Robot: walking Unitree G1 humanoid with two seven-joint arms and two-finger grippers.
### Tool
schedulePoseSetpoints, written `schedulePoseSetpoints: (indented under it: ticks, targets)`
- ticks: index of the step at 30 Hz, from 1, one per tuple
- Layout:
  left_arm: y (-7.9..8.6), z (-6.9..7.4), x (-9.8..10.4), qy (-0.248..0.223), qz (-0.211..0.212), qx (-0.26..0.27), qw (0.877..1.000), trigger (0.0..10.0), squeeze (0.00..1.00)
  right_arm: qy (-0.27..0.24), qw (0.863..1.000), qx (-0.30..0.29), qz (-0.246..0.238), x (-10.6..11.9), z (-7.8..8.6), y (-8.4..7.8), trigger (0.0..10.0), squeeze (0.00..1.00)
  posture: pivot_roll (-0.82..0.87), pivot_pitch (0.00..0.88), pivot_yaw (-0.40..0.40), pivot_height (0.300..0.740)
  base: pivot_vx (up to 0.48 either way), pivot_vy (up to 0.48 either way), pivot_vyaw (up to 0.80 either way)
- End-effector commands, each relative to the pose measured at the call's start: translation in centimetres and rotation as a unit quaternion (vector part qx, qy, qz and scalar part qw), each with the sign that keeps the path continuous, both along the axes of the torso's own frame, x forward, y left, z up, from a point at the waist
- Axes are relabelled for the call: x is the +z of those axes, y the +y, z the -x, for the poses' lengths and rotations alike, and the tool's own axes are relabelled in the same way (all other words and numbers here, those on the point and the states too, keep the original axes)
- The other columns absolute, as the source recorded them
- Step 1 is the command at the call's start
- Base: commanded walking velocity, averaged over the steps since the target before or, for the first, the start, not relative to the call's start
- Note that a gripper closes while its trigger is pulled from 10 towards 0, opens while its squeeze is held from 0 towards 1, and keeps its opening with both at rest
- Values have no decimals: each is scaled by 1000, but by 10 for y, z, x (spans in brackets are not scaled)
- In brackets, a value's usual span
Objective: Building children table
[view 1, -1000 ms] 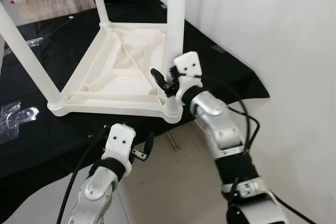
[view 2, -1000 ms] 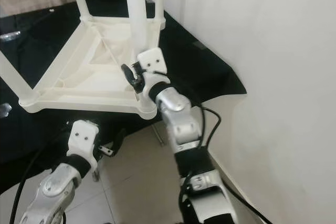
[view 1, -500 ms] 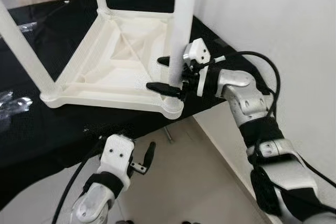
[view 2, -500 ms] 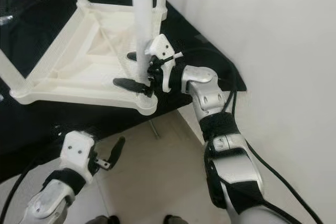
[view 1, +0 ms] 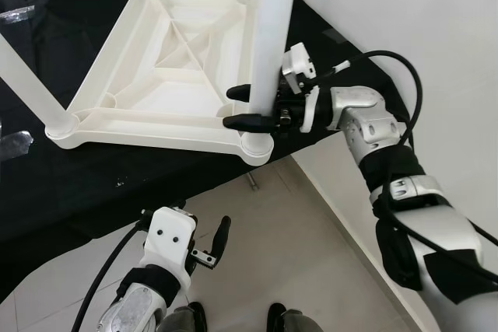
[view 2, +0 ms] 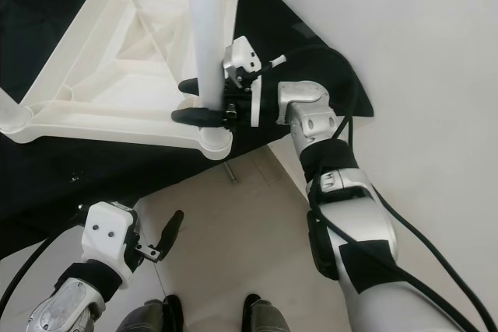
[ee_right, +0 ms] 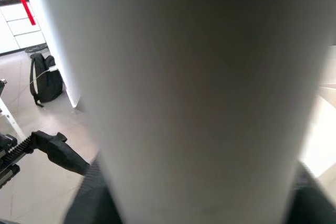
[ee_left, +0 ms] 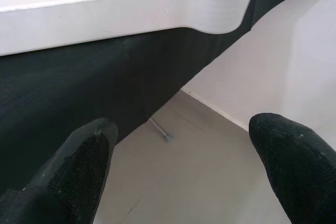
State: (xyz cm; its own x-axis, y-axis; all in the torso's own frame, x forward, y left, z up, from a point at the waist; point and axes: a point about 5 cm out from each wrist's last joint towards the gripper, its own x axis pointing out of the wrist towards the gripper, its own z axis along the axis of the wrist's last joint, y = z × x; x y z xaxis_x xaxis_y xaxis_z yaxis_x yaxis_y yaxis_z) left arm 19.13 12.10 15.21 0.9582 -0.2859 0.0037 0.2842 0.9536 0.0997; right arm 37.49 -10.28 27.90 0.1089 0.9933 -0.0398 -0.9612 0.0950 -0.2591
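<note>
A white plastic children's table [view 1: 148, 124] lies upside down on a black cloth, its legs pointing up. My right gripper [view 1: 229, 107] reaches in from the right, low on the near right leg [view 1: 274, 29], just above the corner socket [view 1: 257, 145]. One black finger [view 1: 240, 92] lies behind the leg, the other finger [view 1: 243, 122] in front, shut on it. In the right wrist view the leg [ee_right: 199, 93] stands close between the fingers. My left gripper [view 1: 214, 240] hangs low over the tiled floor, below the table's near edge, open, holding nothing; its fingertips [ee_left: 79, 166] are wide apart.
A white wall [view 1: 420, 29] runs close along the right. The black cloth [view 1: 117, 184] ends just before the tiled floor [view 1: 296, 254]. A metal leg of the cloth-covered table stands on the tiles. Clear plastic wrap [view 1: 15, 141] sits at the left. A black backpack [ee_right: 44, 82] stands on the floor.
My right gripper has turned from beside the near right leg to straddle it and close on it. The left gripper has sunk lower. The camera has tilted downward.
</note>
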Motion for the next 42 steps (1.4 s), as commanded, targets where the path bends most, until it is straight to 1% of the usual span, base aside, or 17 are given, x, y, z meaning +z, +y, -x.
schedulePoseSetpoints:
  ticks: [1,5,9,11,12,13,15,16,22,23,24,28,29,39,40,41,42]
  targets:
    - [1,4,-2,9,-10,-3,1000,10000,0,15,1000,6,1,-7,0,-3,0,0,127,305,-43,740,0,0,0]
    - [0,2,-2,11,-11,-4,1000,10000,0,5,1000,-24,-10,-7,-2,-10,0,0,119,295,-44,740,0,0,0]
    - [2,-2,-4,11,-11,-3,1000,10000,0,-23,977,-210,-23,-24,-2,-21,0,0,93,273,-51,740,0,0,0]
    - [2,-2,-4,11,-11,-3,1000,10000,0,-23,977,-210,-23,-24,-2,-21,0,0,93,273,-51,740,0,0,0]
    - [4,-3,-5,12,-12,-2,1000,10000,0,-19,942,-332,-39,-37,6,-10,0,0,91,266,-43,740,0,0,0]
    - [4,-3,-5,12,-12,-2,1000,10000,0,-19,942,-332,-39,-37,6,-10,0,0,91,266,-43,740,0,0,0]
    - [6,-11,-5,10,-16,-4,1000,10000,0,39,888,-450,-85,-60,46,23,0,0,65,253,-24,740,0,0,0]
    - [6,-13,-5,9,-19,-7,1000,10000,0,61,881,-456,-110,-61,56,35,0,0,65,253,-24,740,0,0,0]
    - [7,-22,-8,7,-17,-3,1000,10000,0,51,900,-411,-134,-51,42,60,0,0,64,197,-33,740,0,0,0]
    - [7,-26,-9,7,-18,-1,1000,10000,0,52,907,-394,-137,-48,37,64,1490,0,66,188,-37,740,0,0,0]
    - [7,-29,-10,5,-18,2,1000,10000,0,45,914,-379,-139,-43,33,66,10000,0,69,178,-44,740,0,0,0]
    - [8,-31,-10,3,-19,5,1000,10000,0,46,925,-348,-146,-35,30,67,10000,0,68,171,-43,740,0,0,0]
    - [8,-32,-10,3,-19,5,1000,10000,0,47,934,-326,-139,-35,29,64,10000,1000,69,170,-43,740,0,0,0]
    - [6,-29,-9,2,-15,-1,1000,10000,0,-11,982,-178,-56,-25,31,20,10000,949,82,195,-44,740,0,0,0]
    - [6,-28,-9,1,-14,-2,1000,10000,0,-16,987,-155,-45,-23,28,15,10000,247,84,197,-44,740,0,0,0]
    - [6,-26,-9,1,-14,-3,1000,10000,0,-24,990,-138,-33,-21,24,10,10000,0,91,205,-45,740,0,0,0]
    - [6,-25,-8,1,-14,-3,1000,10000,0,-27,991,-126,-26,-19,21,7,10000,0,93,208,-45,740,0,0,0]
